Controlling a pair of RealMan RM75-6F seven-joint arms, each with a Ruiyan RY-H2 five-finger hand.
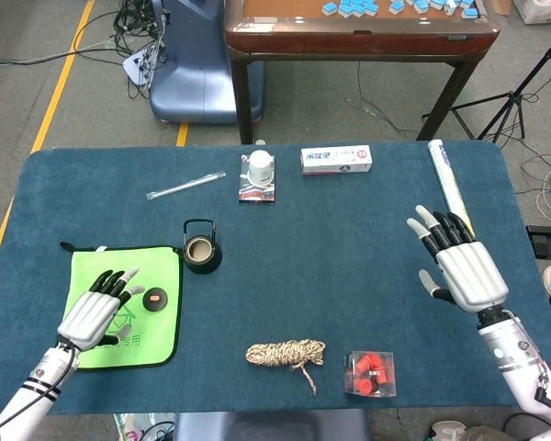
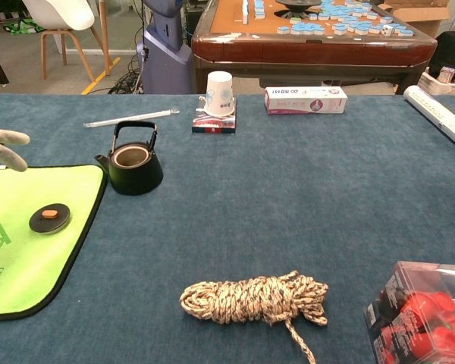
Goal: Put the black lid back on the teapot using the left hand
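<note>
Blue-covered desk (image 1: 349, 239): black lid (image 1: 155, 299) lies on green cloth (image 1: 170, 276), teapot (image 1: 202, 250) at its 1 o'clock. Left hand (image 1: 99, 312) and right hand (image 1: 459, 266) are held spread, empty.

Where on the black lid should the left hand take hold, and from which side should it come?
Probably the small orange knob in the middle of the black lid, taken from above. The lid lies flat on the green cloth, so its rim offers little to hold. The left hand, open, is beside it.
</note>
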